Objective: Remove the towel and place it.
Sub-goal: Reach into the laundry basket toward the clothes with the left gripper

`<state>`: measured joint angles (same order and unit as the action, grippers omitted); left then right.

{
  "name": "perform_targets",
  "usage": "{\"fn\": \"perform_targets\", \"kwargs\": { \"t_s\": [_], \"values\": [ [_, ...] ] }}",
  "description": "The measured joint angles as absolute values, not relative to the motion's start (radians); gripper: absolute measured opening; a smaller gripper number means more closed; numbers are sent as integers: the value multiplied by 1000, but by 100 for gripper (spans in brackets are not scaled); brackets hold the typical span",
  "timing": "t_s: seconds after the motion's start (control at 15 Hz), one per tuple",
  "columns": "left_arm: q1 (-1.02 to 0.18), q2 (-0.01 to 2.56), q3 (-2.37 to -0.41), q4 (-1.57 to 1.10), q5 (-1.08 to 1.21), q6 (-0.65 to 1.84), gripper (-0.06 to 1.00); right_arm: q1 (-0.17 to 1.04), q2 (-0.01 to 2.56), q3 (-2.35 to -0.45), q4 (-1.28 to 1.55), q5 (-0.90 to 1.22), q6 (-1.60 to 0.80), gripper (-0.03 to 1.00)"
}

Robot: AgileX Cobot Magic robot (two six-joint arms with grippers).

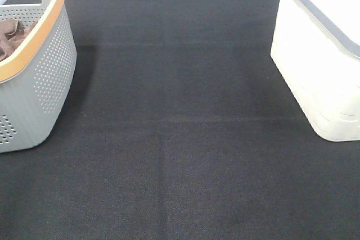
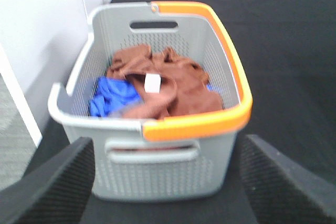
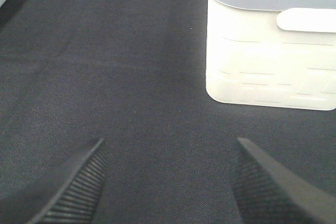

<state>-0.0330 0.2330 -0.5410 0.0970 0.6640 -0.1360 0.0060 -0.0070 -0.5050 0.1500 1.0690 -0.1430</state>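
Note:
The reddish-brown towel [image 2: 173,85] lies crumpled in the grey basket with the orange rim [image 2: 199,124], its small white tag [image 2: 152,83] facing up; a blue cloth [image 2: 113,95] sits beside it. The exterior high view shows only a brown edge of the towel [image 1: 12,33] in the basket [image 1: 48,71] at the far left. My left gripper [image 2: 168,182] is open and empty, short of the basket's near wall. Open as well, my right gripper [image 3: 168,182] hovers over the black cloth with nothing held. Neither arm shows in the exterior high view.
A white bin with a grey rim [image 1: 323,43] stands at the right, also seen in the right wrist view as the white bin [image 3: 270,40]. A black cloth [image 1: 180,139] covers the table between the two containers. A white wall [image 2: 42,24] rises beside the basket.

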Motion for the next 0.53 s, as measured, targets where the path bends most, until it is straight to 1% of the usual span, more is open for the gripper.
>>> {"fn": "perform_targets", "kwargs": {
  "t_s": [0.13,0.2,0.53],
  "values": [
    [-33,434,-607,157,541,-184,73,6,-7,-505,150,1069,-143,65],
    [-33,530,-655,177,515,-201,73,6,-7,-505,150,1069,-143,65],
    [-33,987,-927,196,494,-221,73,6,-7,-505,150,1069,-143,65]
  ]
}}
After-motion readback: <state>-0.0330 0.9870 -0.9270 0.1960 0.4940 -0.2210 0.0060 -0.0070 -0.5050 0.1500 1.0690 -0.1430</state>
